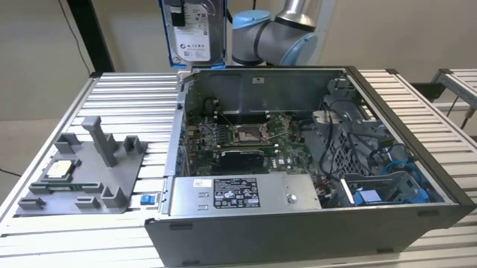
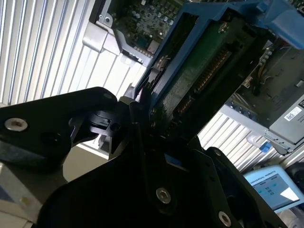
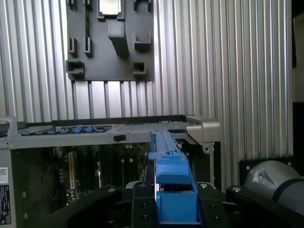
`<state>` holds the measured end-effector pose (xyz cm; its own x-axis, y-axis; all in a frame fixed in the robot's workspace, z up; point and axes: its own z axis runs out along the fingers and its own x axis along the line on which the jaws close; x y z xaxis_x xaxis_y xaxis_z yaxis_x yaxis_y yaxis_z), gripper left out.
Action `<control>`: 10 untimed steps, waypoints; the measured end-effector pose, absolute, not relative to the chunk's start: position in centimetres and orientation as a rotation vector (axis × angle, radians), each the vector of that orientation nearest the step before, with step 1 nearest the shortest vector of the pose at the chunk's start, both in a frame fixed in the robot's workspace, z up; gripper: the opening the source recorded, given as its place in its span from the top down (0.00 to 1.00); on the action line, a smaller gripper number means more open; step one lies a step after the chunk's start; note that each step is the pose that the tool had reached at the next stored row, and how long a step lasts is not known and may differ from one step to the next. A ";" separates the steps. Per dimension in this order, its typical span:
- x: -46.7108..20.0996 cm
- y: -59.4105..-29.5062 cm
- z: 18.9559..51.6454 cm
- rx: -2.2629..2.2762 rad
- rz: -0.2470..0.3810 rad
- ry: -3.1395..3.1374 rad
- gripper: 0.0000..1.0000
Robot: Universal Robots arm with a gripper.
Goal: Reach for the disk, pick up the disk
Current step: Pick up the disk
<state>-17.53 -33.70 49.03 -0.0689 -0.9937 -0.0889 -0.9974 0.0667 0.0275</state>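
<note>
Clamped in black gripper (image 3: 173,197): flat silver-grey blue-framed disk (image 1: 192,33), aloft at top of exterior view, left of centre. Judged: reach and pick-up both done.

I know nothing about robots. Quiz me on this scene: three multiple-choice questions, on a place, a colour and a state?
1. Where is the disk? A) on the grey stand B) raised in the air, higher than the case C) inside the case
2. What colour is the disk's frame? A) red B) yellow C) blue
3. The tool is: A) shut on the disk B) open, empty C) shut on a cable
Answers: 1 B, the exterior view shows it hanging above the case's top edge; 2 C, blue edges flank its label; 3 A, both wrist views show it clamped on the frame.
</note>
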 end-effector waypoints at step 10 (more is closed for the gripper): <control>-15.4 -33.7 49.0 -2.111 0.125 2.260 1.00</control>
<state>-15.43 -33.70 49.03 -0.0688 -0.9937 -0.0889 -0.9974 0.0666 0.0275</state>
